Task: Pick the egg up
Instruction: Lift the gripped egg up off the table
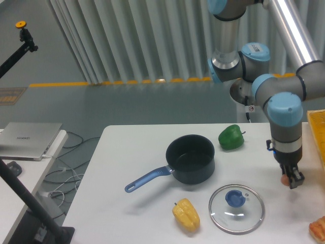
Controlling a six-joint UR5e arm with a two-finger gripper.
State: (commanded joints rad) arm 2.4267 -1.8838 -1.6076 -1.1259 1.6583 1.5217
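The egg is a small brownish-orange oval, mostly hidden between the fingers of my gripper, which is shut on it. Gripper and egg hang a little above the white table at its right side, to the right of the glass lid. Only the left edge of the egg shows.
A dark blue pot with a blue handle stands mid-table. A green pepper lies behind it, a yellow pepper in front. An orange-red food piece sits at the lower right corner, and a yellow crate at the right edge.
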